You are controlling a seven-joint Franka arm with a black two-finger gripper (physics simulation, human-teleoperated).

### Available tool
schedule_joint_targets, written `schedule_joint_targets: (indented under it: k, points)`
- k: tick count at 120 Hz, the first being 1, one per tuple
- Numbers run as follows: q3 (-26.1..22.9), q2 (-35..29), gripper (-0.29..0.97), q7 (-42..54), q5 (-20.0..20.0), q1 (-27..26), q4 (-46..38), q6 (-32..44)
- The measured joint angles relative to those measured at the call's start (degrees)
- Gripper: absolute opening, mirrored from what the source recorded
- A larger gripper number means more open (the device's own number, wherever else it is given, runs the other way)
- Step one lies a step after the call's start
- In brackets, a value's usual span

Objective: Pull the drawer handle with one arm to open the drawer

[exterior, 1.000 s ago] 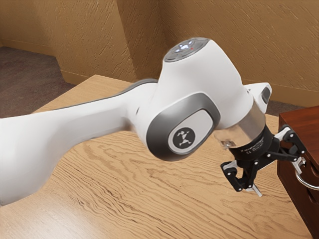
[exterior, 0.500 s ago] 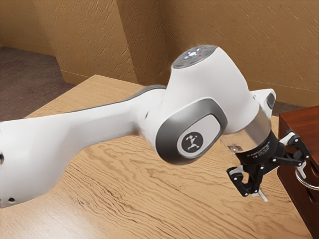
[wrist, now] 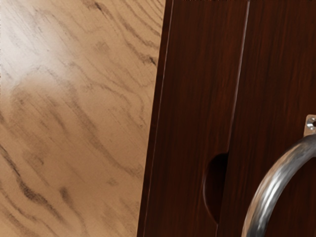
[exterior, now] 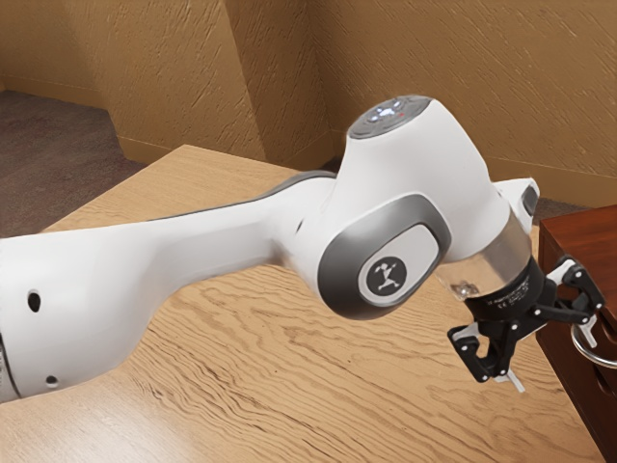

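Exterior view: drawer handle hangs just beside the spread jaws.

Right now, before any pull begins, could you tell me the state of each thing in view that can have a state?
hand: open, close beside the handle, not closed on it.
drawer handle: free, nothing grips it.
drawer: looks shut, its front is not pulled out.
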Motion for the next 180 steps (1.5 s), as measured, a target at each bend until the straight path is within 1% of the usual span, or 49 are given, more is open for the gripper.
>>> schedule_joint_targets:
  k: [18,36,54,78,96,126,180]
  points:
    - [0.0,0.1,0.57,-0.1,0.0,0.2,-0.1,0.0]
    - [0.0,0.2,0.47,-0.2,0.0,0.3,-0.2,-0.1]
    - [0.0,-0.1,0.33,-0.2,0.0,0.3,-0.2,-0.4]
    - [0.2,-0.5,0.07,-0.2,0.1,0.4,-0.1,-1.6]
    - [0.3,-0.8,-0.03,-0.2,0.1,0.4,-0.2,-2.5]
    - [0.4,-3.4,-0.09,0.0,0.3,0.9,-2.2,-3.7]
    - [0.5,-9.2,-0.11,0.1,0.0,2.1,-8.6,-4.1]
